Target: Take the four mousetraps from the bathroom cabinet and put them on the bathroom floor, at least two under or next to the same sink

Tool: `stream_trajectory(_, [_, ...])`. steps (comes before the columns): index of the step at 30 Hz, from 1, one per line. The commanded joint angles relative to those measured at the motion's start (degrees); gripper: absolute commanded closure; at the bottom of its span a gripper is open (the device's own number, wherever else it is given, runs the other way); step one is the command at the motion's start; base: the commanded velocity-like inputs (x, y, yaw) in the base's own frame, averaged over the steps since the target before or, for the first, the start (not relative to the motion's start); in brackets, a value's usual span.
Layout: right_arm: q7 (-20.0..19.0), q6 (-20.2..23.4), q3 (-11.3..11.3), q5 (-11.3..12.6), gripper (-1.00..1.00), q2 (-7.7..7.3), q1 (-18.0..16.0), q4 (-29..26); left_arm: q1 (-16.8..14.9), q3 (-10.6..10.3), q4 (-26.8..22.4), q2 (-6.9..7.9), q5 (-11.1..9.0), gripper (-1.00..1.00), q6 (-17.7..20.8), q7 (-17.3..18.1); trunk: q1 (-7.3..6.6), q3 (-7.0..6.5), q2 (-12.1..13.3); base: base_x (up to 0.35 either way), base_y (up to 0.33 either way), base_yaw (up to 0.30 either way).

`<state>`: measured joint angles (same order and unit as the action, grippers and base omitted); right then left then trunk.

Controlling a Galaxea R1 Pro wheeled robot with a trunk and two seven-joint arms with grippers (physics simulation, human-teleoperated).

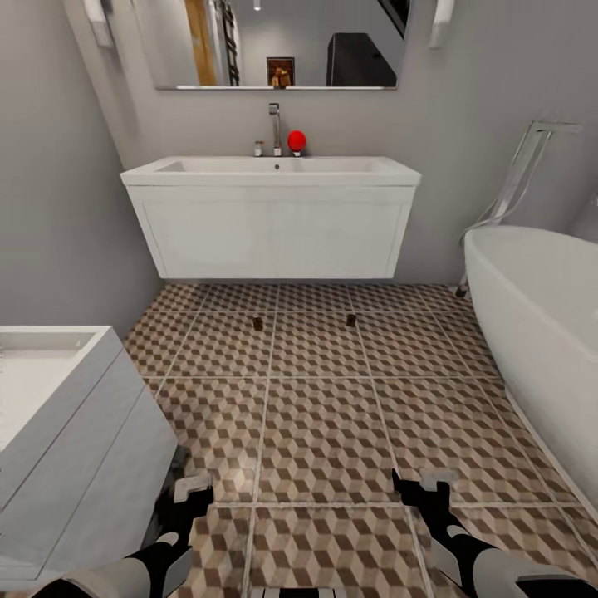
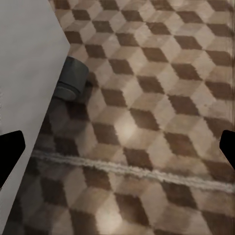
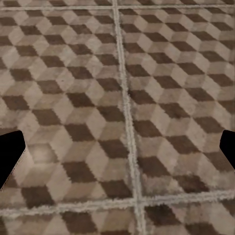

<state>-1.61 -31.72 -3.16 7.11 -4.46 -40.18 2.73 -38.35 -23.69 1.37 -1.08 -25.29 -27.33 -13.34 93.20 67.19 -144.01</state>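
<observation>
The bathroom sink (image 1: 272,218) is a white rectangular block hung on the grey wall, with a shallow basin on top and a plain panelled front. A chrome tap (image 1: 274,129) rises at its back edge, and a small red object (image 1: 296,140) sits just beside the tap. The bathroom floor (image 1: 324,415) is laid in square tiles printed with brown, beige and white cubes, divided by pale grout lines.

On the tiles just in front of the sink's lower edge lie two small dark-brown things, one toward the left (image 1: 257,323) and one toward the right (image 1: 350,319). They are too small to make out clearly, so whether they are mousetraps cannot be told.

At the left edge stands a white drawer unit (image 1: 66,432), cut off by the frame; the left wrist view shows its grey caster (image 2: 72,79) resting on the tiles. A white bathtub (image 1: 540,332) is cut off at the right. A mirror (image 1: 274,41) hangs above the sink, its top out of frame.

The left claw (image 1: 189,490) and the right claw (image 1: 425,488) hang low over the floor, both released with jaws spread wide and nothing between them.
</observation>
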Motion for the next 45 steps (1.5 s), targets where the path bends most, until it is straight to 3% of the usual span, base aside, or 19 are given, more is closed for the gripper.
stream_trajectory(1, [-0.2,-0.4,-0.4,0.6,-1.0,0.0,-0.1,0.2,-0.1,-0.5,0.2,-0.02,-0.3,-1.0,-0.2,-0.1,-0.03,-0.18,0.0,0.0,0.0,0.0])
stream_trajectory(30, [-0.1,-0.4,-0.4,0.7,-1.0,0.06,-0.1,0.3,0.0,-0.6,0.1,-0.24,-0.1,-1.0,-0.2,0.1,-0.78,-6.61,0.4,-0.002,-0.004,0.0])
stream_trajectory(45, [-0.1,-0.4,-0.4,0.6,-1.0,0.06,-0.1,0.3,0.0,-0.6,0.1,-0.19,0.0,-1.0,-0.2,0.0,-1.17,-9.93,0.6,-0.077,-0.212,0.0])
